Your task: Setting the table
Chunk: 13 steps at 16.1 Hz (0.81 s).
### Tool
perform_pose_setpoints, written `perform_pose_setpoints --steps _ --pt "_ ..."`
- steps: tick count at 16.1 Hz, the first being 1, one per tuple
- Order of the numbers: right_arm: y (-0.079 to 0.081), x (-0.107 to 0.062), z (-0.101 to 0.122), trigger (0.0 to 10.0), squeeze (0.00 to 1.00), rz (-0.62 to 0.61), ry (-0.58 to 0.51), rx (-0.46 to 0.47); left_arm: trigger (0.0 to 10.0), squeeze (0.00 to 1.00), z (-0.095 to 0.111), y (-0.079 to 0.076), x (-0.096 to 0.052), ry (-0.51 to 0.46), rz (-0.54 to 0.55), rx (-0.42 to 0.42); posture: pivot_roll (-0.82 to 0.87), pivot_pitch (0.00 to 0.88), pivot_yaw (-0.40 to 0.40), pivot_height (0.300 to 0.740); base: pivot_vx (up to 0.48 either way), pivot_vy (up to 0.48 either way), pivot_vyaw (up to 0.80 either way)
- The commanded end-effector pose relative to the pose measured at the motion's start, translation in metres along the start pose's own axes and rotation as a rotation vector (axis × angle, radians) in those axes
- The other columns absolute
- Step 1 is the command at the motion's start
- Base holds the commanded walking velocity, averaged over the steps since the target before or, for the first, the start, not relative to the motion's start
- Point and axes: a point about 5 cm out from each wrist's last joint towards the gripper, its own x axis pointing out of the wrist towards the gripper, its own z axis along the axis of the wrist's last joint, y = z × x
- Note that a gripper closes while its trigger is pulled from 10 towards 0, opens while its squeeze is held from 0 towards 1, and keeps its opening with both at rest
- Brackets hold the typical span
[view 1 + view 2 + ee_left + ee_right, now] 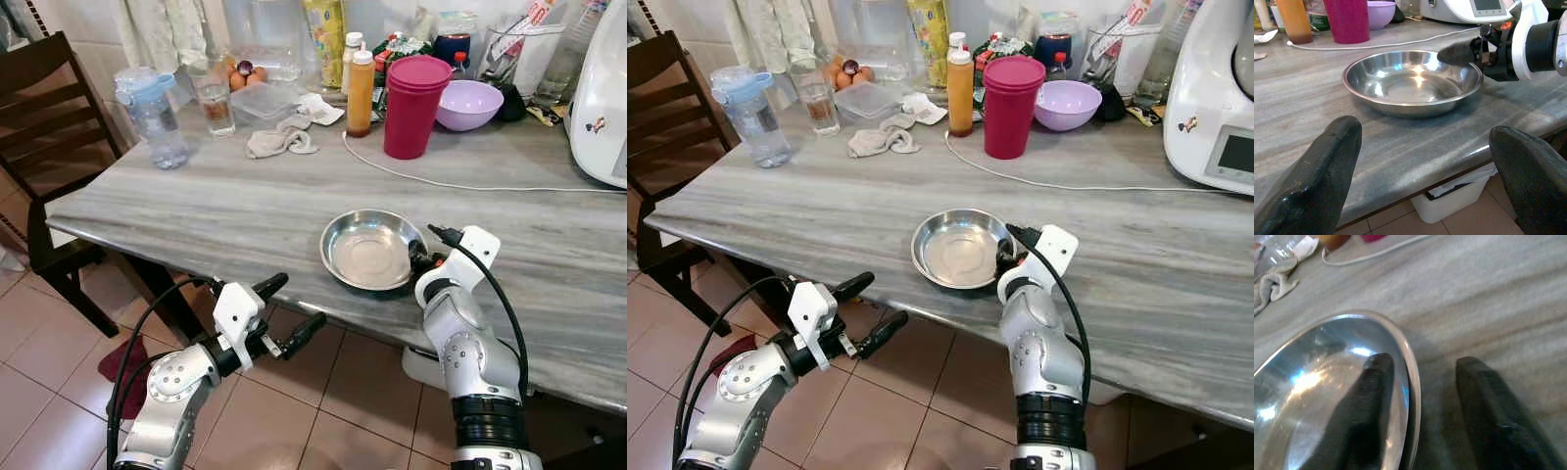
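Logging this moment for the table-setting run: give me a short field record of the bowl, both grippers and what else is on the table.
bowl: steel bowl, empty, upright near the front edge of the grey table
right gripper: right gripper at the bowl's right rim, fingers open, one inside the rim, one outside
left gripper: left gripper open, in front of the table edge, over the floor, holding nothing
behind the bowl: red cup, orange bottle, purple bowl, white cable
far left: water bottle, cloth
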Motion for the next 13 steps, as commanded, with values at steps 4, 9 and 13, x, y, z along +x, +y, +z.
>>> perform_pose_setpoints --steps 4,9,13 --pt "0.012 -0.007 0.021 10.0 1.0 0.079 -0.171 -0.173 10.0 0.0 0.006 0.002 0.0 -0.009 0.005 0.019 -0.16 0.073 0.075 0.74 0.0 0.0 0.0" --pt "0.016 -0.036 0.048 10.0 1.0 0.205 -0.45 -0.456 10.0 0.0 0.01 0.011 -0.001 -0.026 0.091 -0.011 -0.16 0.074 0.077 0.74 0.0 0.0 0.0" --pt "0.009 -0.047 0.042 10.0 1.0 0.204 -0.454 -0.509 10.0 0.0 0.005 0.022 -0.006 -0.061 0.303 -0.086 -0.17 0.078 0.082 0.74 0.0 0.0 0.0"
